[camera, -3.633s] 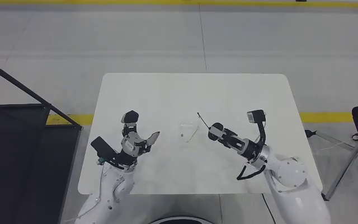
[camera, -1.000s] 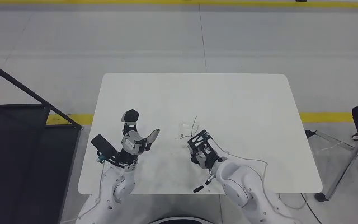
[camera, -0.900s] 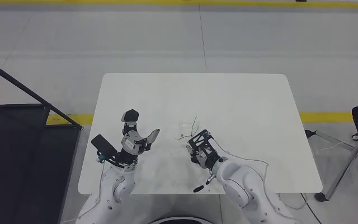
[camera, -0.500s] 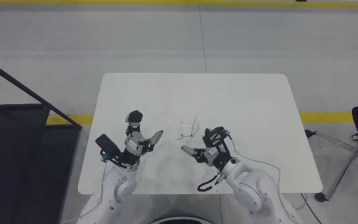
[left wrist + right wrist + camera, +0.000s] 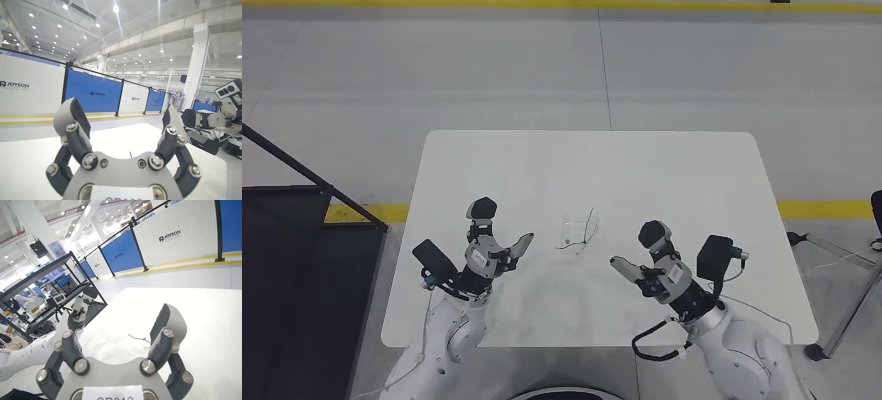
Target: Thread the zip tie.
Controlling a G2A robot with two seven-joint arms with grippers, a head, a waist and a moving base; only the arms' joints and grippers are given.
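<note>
Between the left gripper [image 5: 504,228] and right gripper [image 5: 634,250], both with fingers spread, the zip tie [image 5: 587,225] lay untouched on the table [image 5: 692,180].

We identify the left arm [image 5: 447,335] and right arm [image 5: 754,347] as white moulded shells with black joint sections. A black cable [image 5: 654,332] loops at the right wrist. The left gripper [image 5: 122,111] and right gripper [image 5: 117,317] each carry a grey base plate [image 5: 121,176], black linkage bars, silver screws [image 5: 89,161], black ribbed pads [image 5: 79,115] and a white label [image 5: 113,393].
</note>
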